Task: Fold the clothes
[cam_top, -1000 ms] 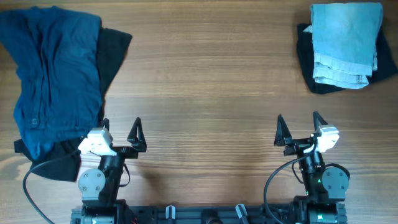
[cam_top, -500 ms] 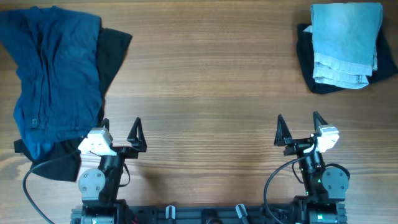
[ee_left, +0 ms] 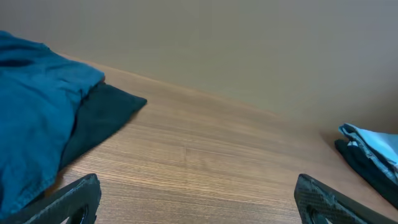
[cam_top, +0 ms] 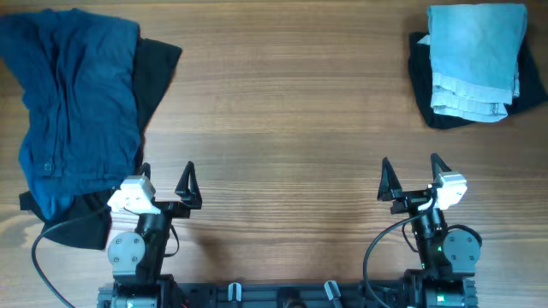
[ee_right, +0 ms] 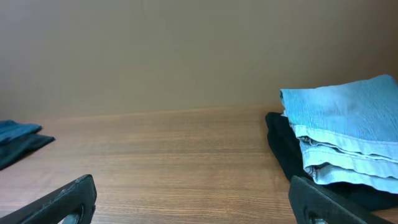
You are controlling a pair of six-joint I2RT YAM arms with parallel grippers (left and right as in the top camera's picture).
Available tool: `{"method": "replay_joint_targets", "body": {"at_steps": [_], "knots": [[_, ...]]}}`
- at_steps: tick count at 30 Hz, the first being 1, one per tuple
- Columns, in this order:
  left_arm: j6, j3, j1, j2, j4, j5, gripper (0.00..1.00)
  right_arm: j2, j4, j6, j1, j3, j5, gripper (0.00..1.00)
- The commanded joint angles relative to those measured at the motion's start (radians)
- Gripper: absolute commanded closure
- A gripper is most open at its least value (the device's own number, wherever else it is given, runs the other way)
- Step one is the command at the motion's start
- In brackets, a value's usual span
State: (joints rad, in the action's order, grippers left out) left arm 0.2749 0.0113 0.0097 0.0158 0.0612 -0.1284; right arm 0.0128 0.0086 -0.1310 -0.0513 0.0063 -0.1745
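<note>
A loose heap of clothes lies at the table's left: a bright blue garment [cam_top: 73,107] on top of a black piece [cam_top: 154,73]; both also show in the left wrist view [ee_left: 31,118]. At the back right a folded pale-blue denim piece [cam_top: 475,56] rests on a folded black piece [cam_top: 419,81]; the right wrist view shows this stack [ee_right: 345,134]. No dark navy shorts show. My left gripper [cam_top: 165,180] is open and empty at the front, just right of the heap. My right gripper [cam_top: 413,171] is open and empty at the front right, well short of the folded stack.
The wooden table [cam_top: 282,111] runs between the two piles. A black cable [cam_top: 51,235] loops by the left arm base at the front edge. A plain wall stands behind the table's far edge.
</note>
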Motion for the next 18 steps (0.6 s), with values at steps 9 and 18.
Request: {"method": "replay_joint_targets", "body": {"at_steps": [9,18], "knots": [[-0.006,-0.005,0.009,0.003,0.003,-0.009,0.00,0.001,0.011,-0.003,-0.005,-0.001,0.021,0.00],[-0.005,0.009,0.009,0.005,-0.052,-0.017,0.00,0.005,0.092,-0.081,-0.005,0.016,-0.074,0.00]]}}
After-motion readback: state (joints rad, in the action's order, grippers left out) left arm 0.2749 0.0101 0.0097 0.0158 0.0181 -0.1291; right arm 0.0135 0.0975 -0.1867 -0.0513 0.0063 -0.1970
